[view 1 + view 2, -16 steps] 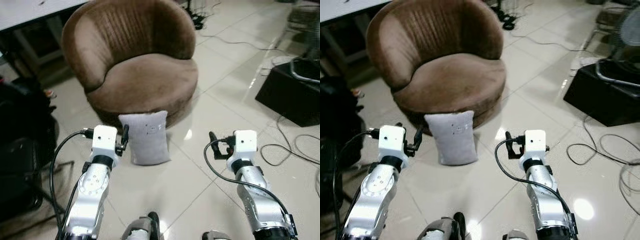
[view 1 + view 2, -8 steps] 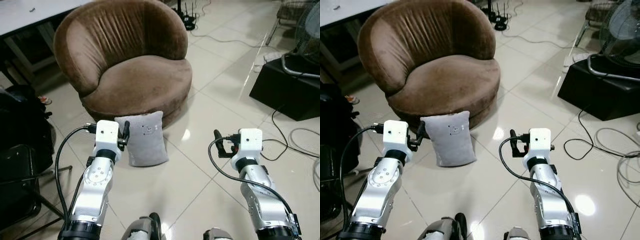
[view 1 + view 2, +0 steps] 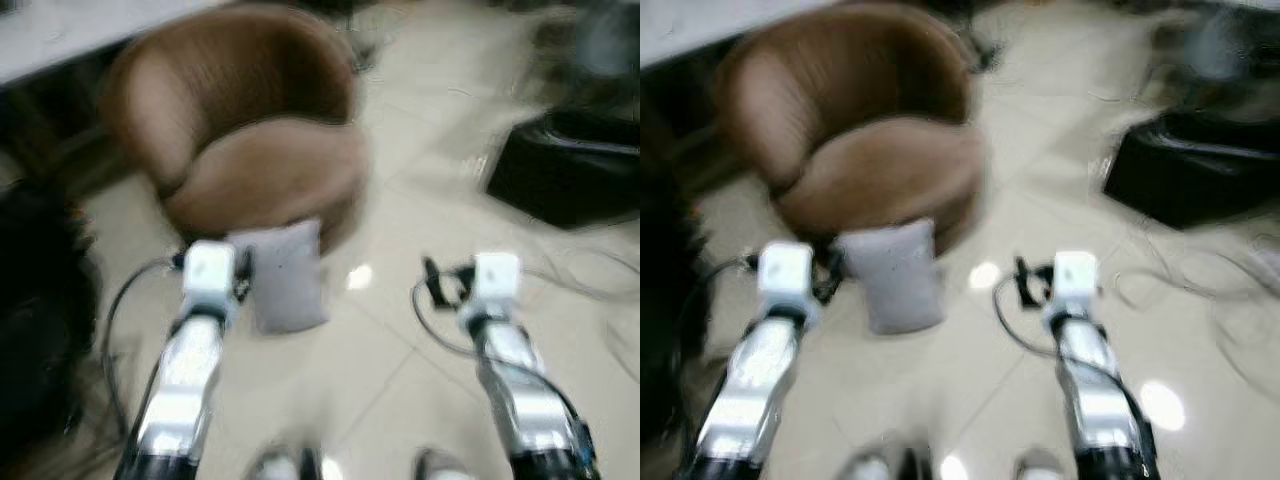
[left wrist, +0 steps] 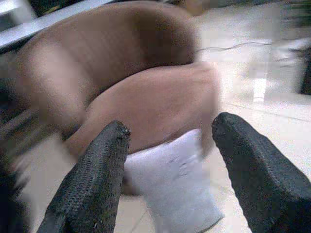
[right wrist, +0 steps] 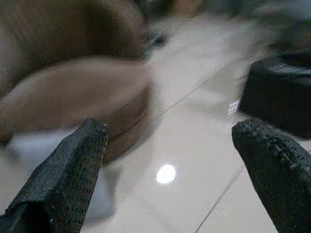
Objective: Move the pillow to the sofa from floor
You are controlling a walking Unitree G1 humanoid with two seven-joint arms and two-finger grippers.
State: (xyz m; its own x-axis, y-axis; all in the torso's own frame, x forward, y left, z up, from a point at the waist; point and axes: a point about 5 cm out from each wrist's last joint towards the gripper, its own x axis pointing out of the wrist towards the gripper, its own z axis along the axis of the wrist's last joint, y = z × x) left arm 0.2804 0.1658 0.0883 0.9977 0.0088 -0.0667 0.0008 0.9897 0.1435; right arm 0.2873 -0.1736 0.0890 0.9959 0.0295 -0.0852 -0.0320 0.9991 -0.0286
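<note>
Grey pillow [image 3: 288, 275] upright on floor, propped against brown sofa [image 3: 262, 160] base; left gripper [image 4: 167, 170] and right gripper [image 5: 170, 170] both spread wide, empty, raised ahead for approach; views motion-blurred

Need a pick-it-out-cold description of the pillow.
Find the round brown upholstered armchair on the pale tiled floor. Propped upright against its front base is a small light-grey rectangular pillow, the one pale fabric thing there, just ahead of the left gripper.
</note>
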